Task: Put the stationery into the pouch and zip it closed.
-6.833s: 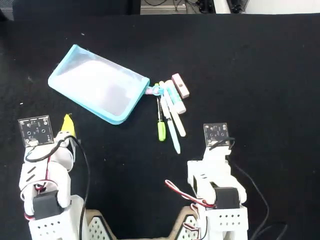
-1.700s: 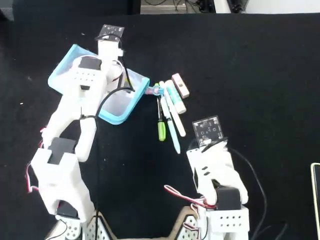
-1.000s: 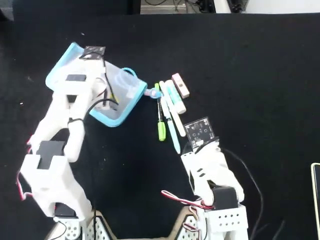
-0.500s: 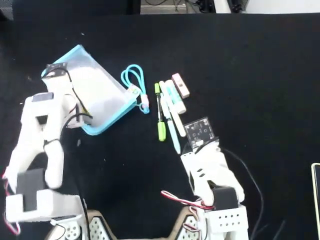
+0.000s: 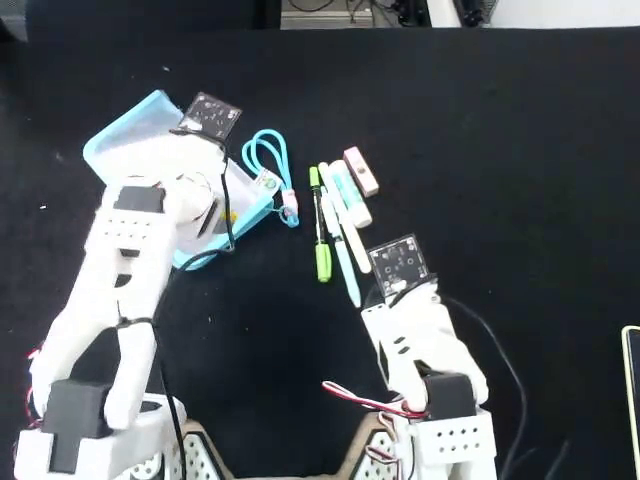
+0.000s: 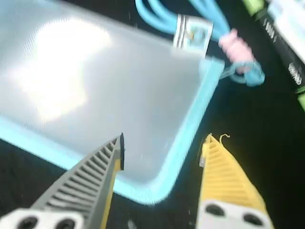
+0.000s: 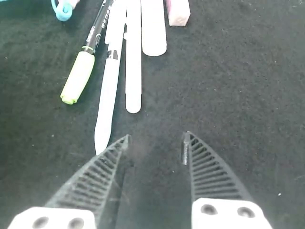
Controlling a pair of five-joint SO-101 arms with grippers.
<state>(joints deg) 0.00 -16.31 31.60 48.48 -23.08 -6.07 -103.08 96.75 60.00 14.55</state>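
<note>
The clear pouch with light-blue trim (image 5: 135, 135) lies at the back left, partly under my left arm (image 5: 125, 235). Its blue loop strap (image 5: 265, 158) and pink zipper pull (image 5: 291, 209) lie beside it. My left gripper (image 6: 164, 145) is open, its fingers either side of the pouch's (image 6: 95, 90) corner edge. The stationery lies in a bunch at the centre: a green-capped pen (image 5: 321, 228), white pens (image 5: 346, 240) and a pink eraser (image 5: 361, 170). My right gripper (image 7: 156, 139) is open just short of the white pens (image 7: 125, 71) and the green-capped pen (image 7: 78, 76), holding nothing.
Black cloth (image 5: 520, 180) covers the table, with free room on the right half. A pale flat object (image 5: 632, 390) shows at the right edge.
The pouch has been dragged left and turned, away from the pens, and its strap now lies loose. My left arm swung back right over the pouch's corner. The right arm has risen and shifted a little, and its gripper has opened.
</note>
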